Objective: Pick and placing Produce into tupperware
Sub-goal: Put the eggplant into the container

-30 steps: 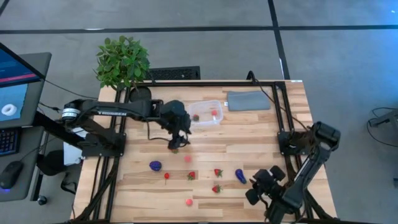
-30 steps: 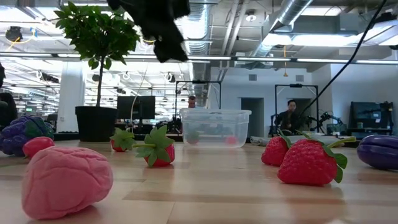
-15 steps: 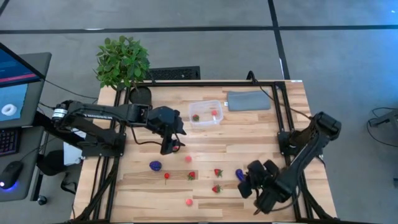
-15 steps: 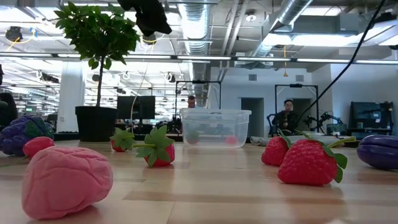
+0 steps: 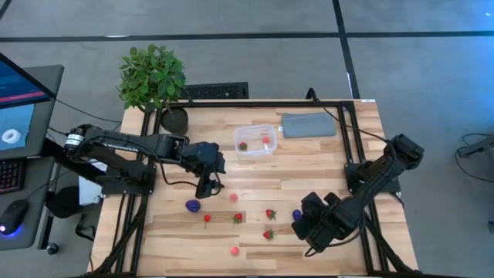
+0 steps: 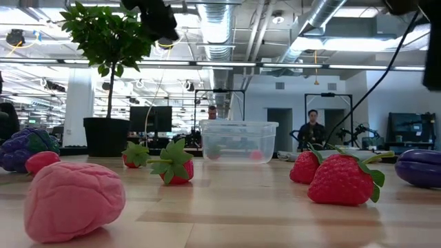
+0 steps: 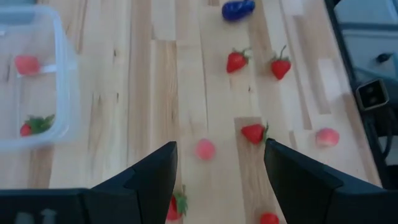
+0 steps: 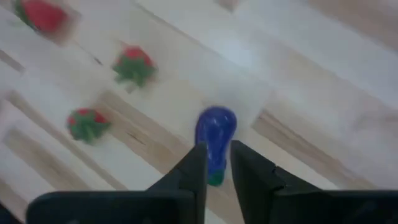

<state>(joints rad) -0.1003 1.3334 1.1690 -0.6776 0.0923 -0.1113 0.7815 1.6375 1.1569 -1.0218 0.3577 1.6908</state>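
Meanwhile, we note the left gripper (image 5: 207,185) has drawn back from the tupperware (image 5: 255,140), jaws apart and empty, over the pink piece (image 7: 204,149); 2 items lie in the box. The right gripper (image 5: 302,226), fingers slightly open and empty, has advanced onto the purple piece (image 8: 215,130), likely the next pick

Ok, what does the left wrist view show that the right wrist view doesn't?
Only the left wrist view shows the tupperware, holding a strawberry and a pink piece, plus a loose pink ball between the left tool fingers, which stand apart.

Only the right wrist view shows the right tool, slightly open, right over the purple piece.

Both show the wooden table, that purple piece, seen far off from the left wrist, and loose strawberries.
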